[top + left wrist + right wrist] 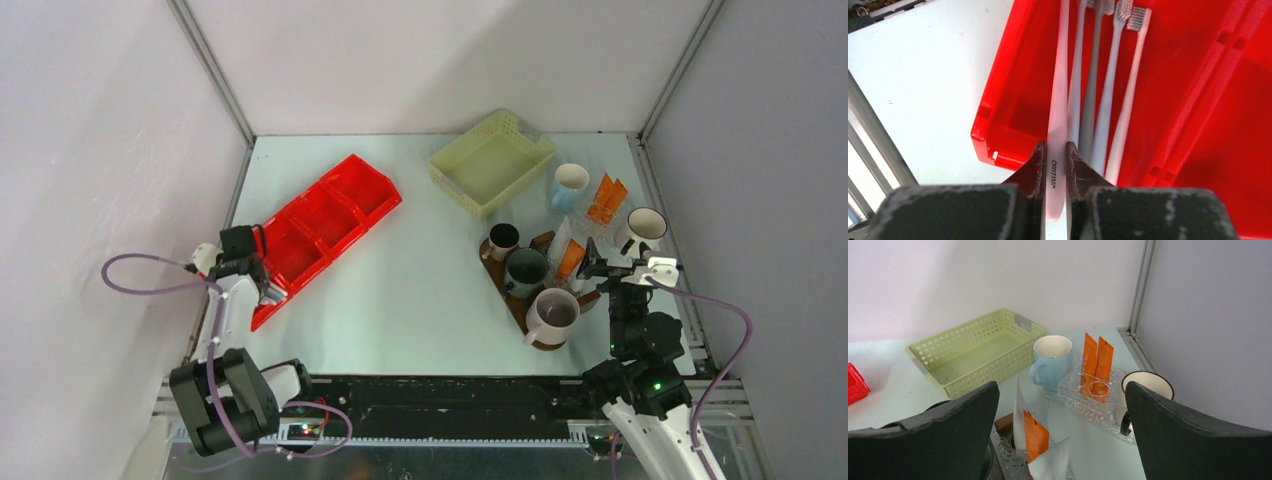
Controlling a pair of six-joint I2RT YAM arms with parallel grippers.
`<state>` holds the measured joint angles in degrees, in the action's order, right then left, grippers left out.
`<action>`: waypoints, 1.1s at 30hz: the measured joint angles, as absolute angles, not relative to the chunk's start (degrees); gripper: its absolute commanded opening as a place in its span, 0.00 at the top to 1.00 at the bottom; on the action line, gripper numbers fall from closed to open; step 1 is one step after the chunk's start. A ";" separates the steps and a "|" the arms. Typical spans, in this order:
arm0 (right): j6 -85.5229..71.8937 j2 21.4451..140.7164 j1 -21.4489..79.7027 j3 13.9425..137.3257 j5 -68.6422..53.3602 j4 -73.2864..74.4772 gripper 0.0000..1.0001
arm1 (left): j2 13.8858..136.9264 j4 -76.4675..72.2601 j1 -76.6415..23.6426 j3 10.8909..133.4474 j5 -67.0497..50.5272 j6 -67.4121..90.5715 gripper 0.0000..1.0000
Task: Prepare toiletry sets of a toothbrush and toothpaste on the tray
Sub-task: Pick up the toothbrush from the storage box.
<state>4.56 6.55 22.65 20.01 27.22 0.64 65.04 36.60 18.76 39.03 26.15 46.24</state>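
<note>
Left gripper (1053, 156) is pinched tight on one pink toothbrush (1058, 90) lying in the red bin (998, 100). Right gripper (1060, 390) hangs wide open and empty beside the tray (516, 301). I see three mugs (553, 313) there but no brush delivered, so I judge most of the work remains.

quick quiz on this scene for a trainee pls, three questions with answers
1. True or false: the left pincer is shut on a white toothbrush at the red bin.
2. How many mugs stand on the tray? A two, B three, C five.
3. Fill in: the right pincer holds nothing and its jaws stand ___.

Key: 1 false. 2 B. 3 open.
</note>
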 measured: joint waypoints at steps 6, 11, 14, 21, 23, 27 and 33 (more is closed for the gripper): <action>4.56 5.72 22.70 19.94 27.20 0.47 0.01 | 59.59 38.83 18.76 40.36 25.56 46.48 1.00; 4.56 5.58 22.74 19.94 27.20 0.23 0.01 | 55.88 40.10 18.55 40.95 24.73 46.50 1.00; 4.58 5.56 22.74 19.92 27.20 0.19 0.01 | 53.41 40.34 17.91 40.97 24.01 46.50 1.00; 4.56 5.58 22.74 19.99 26.92 0.10 0.01 | 48.12 40.16 12.73 42.19 23.20 46.39 1.00; 4.54 5.85 22.74 20.36 26.52 0.34 0.01 | 46.98 39.57 10.15 42.39 23.29 46.04 1.00; 4.58 7.94 22.74 22.76 24.25 1.50 0.01 | 43.88 37.08 3.99 42.46 23.35 44.73 1.00; 5.48 11.94 22.70 30.02 18.20 5.54 0.00 | 38.13 28.21 -5.67 42.19 22.09 40.38 1.00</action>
